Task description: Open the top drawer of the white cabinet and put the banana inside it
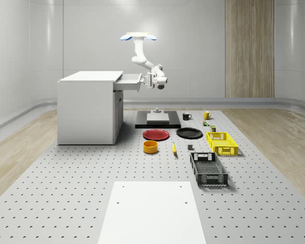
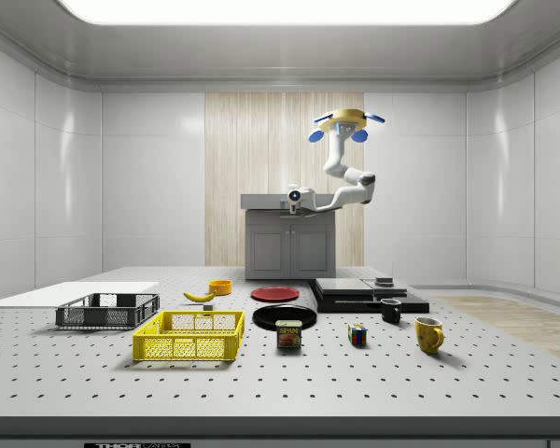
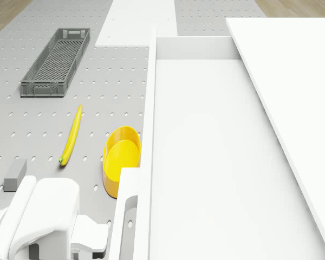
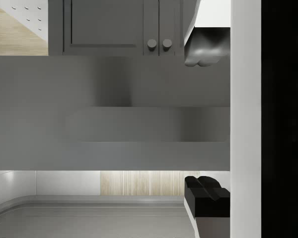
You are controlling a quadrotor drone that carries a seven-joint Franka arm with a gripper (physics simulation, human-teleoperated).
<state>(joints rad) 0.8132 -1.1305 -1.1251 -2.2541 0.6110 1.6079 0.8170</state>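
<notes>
Whole-scene view, left to right: we see the white cabinet (image 1: 89,107) with its top drawer (image 1: 128,81) pulled out. The arm (image 1: 138,36) hovers above the drawer front, and its tool (image 1: 145,81) has its fingers (image 4: 204,49) spread on either side of the drawer's front panel. Further right, the banana (image 1: 174,148) lies on the floor (image 1: 66,183) beside the yellow bowl (image 1: 150,147).

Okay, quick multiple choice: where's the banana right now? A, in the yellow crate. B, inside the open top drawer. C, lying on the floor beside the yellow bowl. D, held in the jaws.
C: the banana lies on the perforated floor next to the yellow bowl, while the pulled-out top drawer holds nothing.
</notes>
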